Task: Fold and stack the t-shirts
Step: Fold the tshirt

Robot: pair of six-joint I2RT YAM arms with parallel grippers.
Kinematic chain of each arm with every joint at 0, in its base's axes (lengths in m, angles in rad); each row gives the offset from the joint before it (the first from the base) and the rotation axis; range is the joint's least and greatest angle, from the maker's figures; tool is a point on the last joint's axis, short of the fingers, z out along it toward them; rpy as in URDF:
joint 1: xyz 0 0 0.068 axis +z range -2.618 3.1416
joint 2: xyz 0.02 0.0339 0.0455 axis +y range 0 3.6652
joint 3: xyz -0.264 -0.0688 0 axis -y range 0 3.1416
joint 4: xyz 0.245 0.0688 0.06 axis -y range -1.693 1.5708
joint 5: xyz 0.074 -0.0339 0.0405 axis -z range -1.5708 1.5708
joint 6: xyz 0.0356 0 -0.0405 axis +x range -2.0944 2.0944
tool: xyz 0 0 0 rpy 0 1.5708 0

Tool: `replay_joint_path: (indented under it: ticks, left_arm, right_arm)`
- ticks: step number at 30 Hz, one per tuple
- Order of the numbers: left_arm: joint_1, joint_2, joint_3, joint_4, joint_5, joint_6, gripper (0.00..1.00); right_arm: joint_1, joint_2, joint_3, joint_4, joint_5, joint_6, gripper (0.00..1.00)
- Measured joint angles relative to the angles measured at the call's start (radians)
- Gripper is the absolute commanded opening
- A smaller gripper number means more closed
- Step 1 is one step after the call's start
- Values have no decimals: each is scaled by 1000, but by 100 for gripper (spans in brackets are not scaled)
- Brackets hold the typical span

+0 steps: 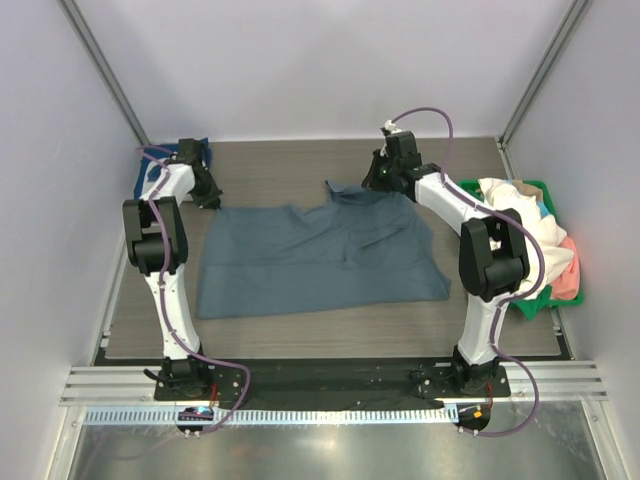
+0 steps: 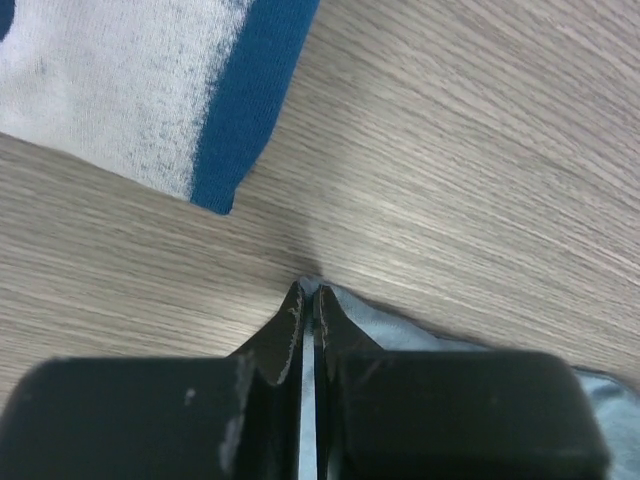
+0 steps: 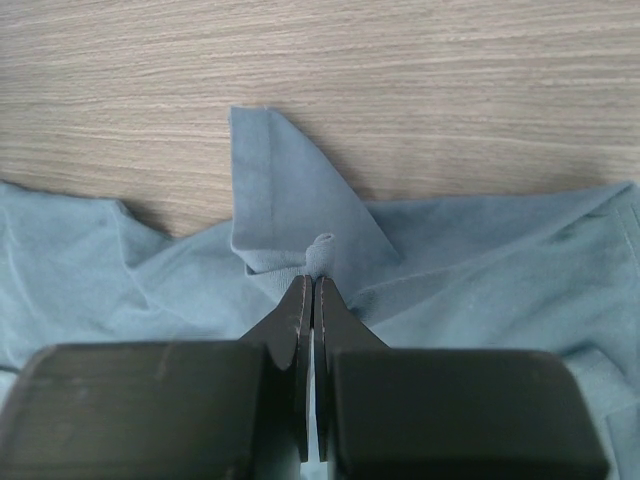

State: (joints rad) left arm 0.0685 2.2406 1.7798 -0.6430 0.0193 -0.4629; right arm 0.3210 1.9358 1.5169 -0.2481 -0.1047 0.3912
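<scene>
Slate-blue t-shirt [image 1: 320,262]: one item, spread over the middle of the desk [image 1: 300,165], creased, its far edge bunched.

Top external view. We record the left end effector [image 1: 211,202] down at the shirt's far left corner and the right end effector [image 1: 372,183] raised at the bunched far edge, near the collar. A dark-blue printed t-shirt [image 1: 190,152] lies in the far left corner behind the left arm. A heap of t-shirts [image 1: 520,225], white, cream and pink, fills the green basket [image 1: 540,303] at the right edge. The desk is pale wood grain. Plain light walls [image 1: 320,60] enclose three sides, and a metal rail [image 1: 330,383] carries both arm bases.

Left wrist view. The left end effector [image 2: 308,292] is pressed together on the very tip of the slate-blue t-shirt [image 2: 400,326]. The dark-blue printed t-shirt [image 2: 250,100] lies just beyond, apart from the fingers. The bare desk [image 2: 480,150] shows between them. We judge this pinch thin: the corner may slip out on a lift, because so little cloth is caught.

Right wrist view. The right end effector [image 3: 313,285] is pinching a small puckered fold of the slate-blue t-shirt [image 3: 280,180], with a flap turned over beside it. We judge that the fold may hold more than one layer. If so, a pull would drag the cloth askew and spoil the fold line. Uneven lifting by the two arms would add creases.
</scene>
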Motion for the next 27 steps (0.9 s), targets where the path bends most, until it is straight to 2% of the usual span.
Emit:
replay_joint_path:
  ticks: [6, 16, 27]
  left_arm:
    - [0, -60, -68, -1, 0, -4, 0]
    - [0, -362, -238, 22, -7, -30, 0]
    - [0, -457, -418, 55, -37, -55, 0]
  right_arm:
    - [-4, -93, -65, 0, 2, 6, 1]
    - [-10, -435, -302, 24, 60, 30, 1]
    - [-10, -705, -565, 28, 106, 57, 1]
